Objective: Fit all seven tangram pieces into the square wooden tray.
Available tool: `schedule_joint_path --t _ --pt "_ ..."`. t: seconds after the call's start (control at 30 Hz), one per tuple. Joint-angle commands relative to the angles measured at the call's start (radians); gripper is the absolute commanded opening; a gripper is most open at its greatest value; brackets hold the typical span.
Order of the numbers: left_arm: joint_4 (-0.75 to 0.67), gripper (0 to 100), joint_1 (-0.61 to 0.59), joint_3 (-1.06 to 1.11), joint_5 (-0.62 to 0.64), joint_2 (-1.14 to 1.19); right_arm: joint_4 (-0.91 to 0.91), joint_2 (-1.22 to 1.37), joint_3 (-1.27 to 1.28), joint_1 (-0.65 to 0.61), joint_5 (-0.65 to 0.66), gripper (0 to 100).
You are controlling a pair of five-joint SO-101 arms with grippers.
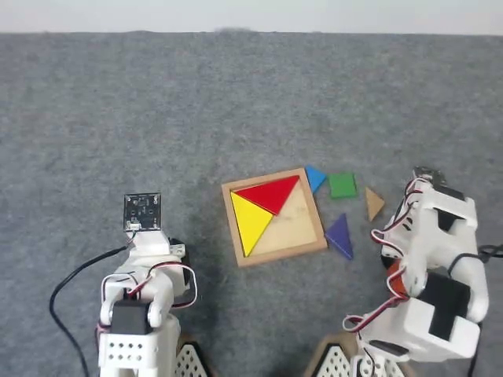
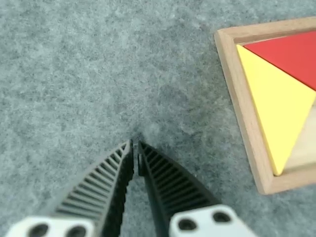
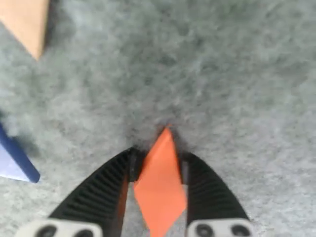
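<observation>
Now our right fingers (image 3: 106,182) pinch the orange piece (image 3: 160,187) between them; we should carry it level into the bare half of the tray (image 2: 243,98). Beside it, our left fingers (image 2: 111,177) rest pressed together.

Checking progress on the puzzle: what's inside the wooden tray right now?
Inside the tray sit a red triangle and a yellow triangle, edge to edge. The remaining floor is bare wood. The floor beneath those two is covered.

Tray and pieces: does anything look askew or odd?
Nothing damaged or spilled. The tray lies slightly skewed in the high view, only partly filled, and the right hand grips an orange piece.
</observation>
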Motion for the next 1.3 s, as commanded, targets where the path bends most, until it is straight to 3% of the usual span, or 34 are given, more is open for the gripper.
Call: schedule_joint_path --t 0.0,0.23,0.3,0.47,0.73,0.9,1.07,1.27 --pt "0.002 1 -0.006 -0.012 -0.011 -0.02 -0.035 -0.041 -0.009 -0.021 -0.029 1.7" --pt "0.002 1 -0.006 -0.012 -0.011 -0.02 0.07 -0.222 -0.046 -0.018 -0.058 2.4" --pt "0.002 1 -0.006 -0.012 -0.011 -0.02 0.133 -0.254 -0.04 -0.016 -0.072 7.3" --pt "0.002 1 -0.006 -0.012 -0.011 -0.02 0.265 -0.305 0.002 -0.031 0.044 22.4" --pt "0.002 1 -0.006 -0.012 -0.011 -0.02 0.196 -0.259 0.121 -0.113 0.126 22.4" --pt "0.002 1 -0.006 -0.012 -0.011 -0.02 0.133 -0.139 0.08 -0.133 0.032 22.4" --pt "0.002 1 -0.006 -0.012 -0.011 -0.02 0.114 0.015 0.063 -0.251 0.005 22.1" --pt "0.002 1 -0.006 -0.012 -0.011 -0.02 0.122 0.053 0.014 -0.243 0.003 11.3"
